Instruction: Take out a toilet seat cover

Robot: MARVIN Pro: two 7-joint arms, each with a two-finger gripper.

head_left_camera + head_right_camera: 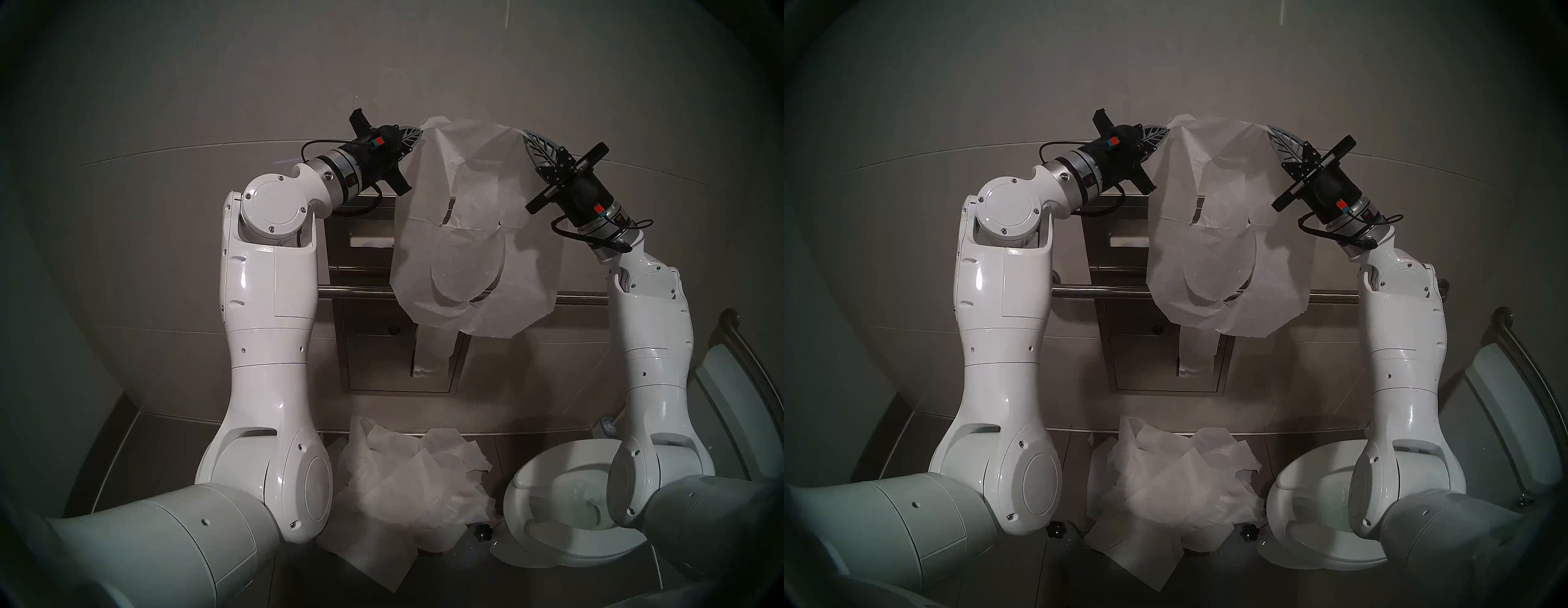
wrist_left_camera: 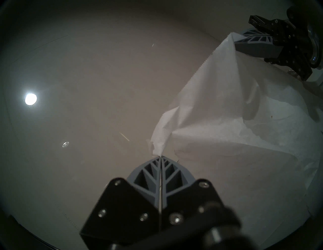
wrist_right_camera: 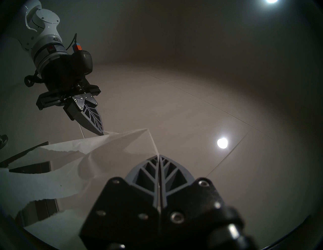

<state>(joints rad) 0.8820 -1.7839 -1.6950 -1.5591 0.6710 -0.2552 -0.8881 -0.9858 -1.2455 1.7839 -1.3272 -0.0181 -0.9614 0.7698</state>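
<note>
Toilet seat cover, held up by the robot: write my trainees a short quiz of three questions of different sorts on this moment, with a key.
1. True or false: both the left gripper and the right gripper are shut on the toilet seat cover.
2. Multiple choice: where is the heap of paper sheets? A) on the floor between the arms, beside the toilet; B) inside the toilet bowl; C) draped over the grab bar.
3. Fill in: the cover hangs in front of the steel wall ______.

Key: 1 true. 2 A. 3 dispenser.
</note>
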